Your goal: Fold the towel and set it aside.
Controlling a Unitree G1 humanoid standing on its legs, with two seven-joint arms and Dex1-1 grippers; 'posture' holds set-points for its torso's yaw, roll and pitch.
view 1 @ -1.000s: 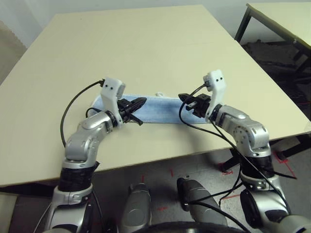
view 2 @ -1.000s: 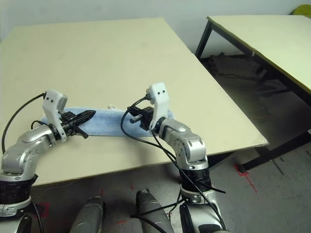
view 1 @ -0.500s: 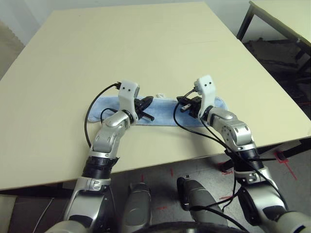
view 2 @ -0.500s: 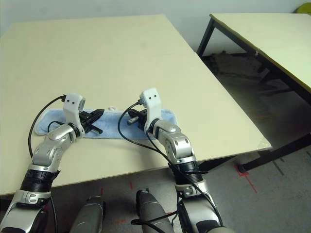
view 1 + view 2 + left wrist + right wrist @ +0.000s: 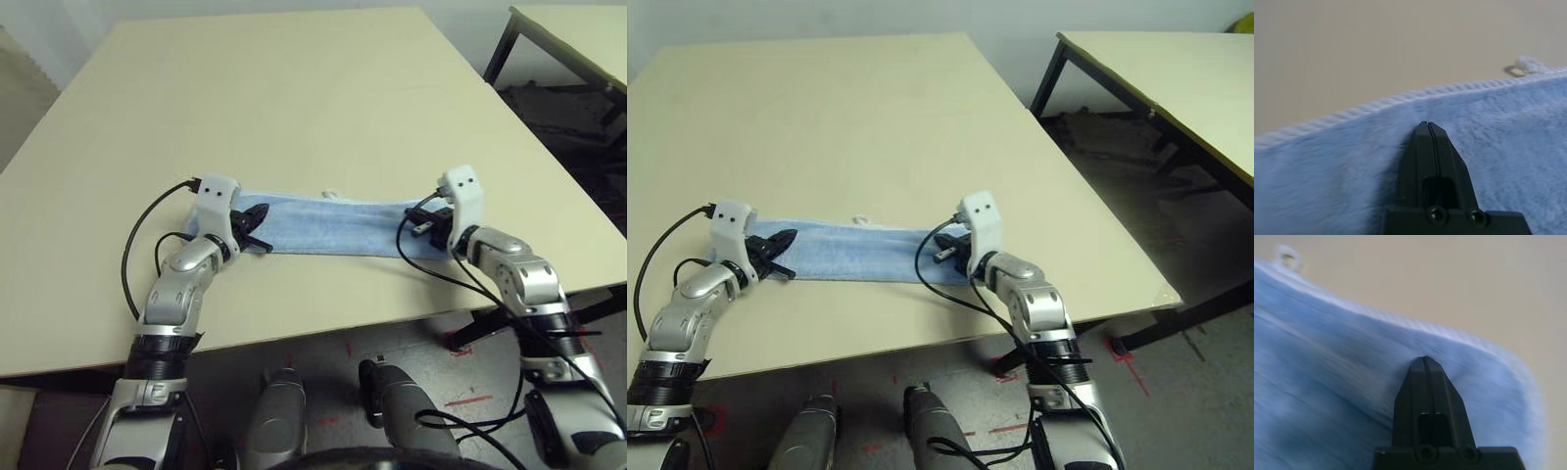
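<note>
The light blue towel [image 5: 323,225] lies flat on the table as a long narrow strip near the front edge, with its white stitched edging and a small white loop [image 5: 331,193] on the far side. My left gripper [image 5: 260,212] is shut, its tips resting on the towel's left end. My right gripper [image 5: 416,225] is shut too, tips on the towel's right end. In the left wrist view the closed fingertips [image 5: 1423,128] lie against the terry with nothing between them, and the right wrist view shows the same for the other fingertips [image 5: 1423,363].
The beige table [image 5: 294,98] stretches wide beyond the towel. Its front edge runs just below my forearms. A second table [image 5: 1176,78] with black legs stands off to the right across a gap of floor.
Both shut grippers have slid apart from the towel's middle out to its two ends. The towel lies about as long and flat as before. The head camera has shifted a little.
</note>
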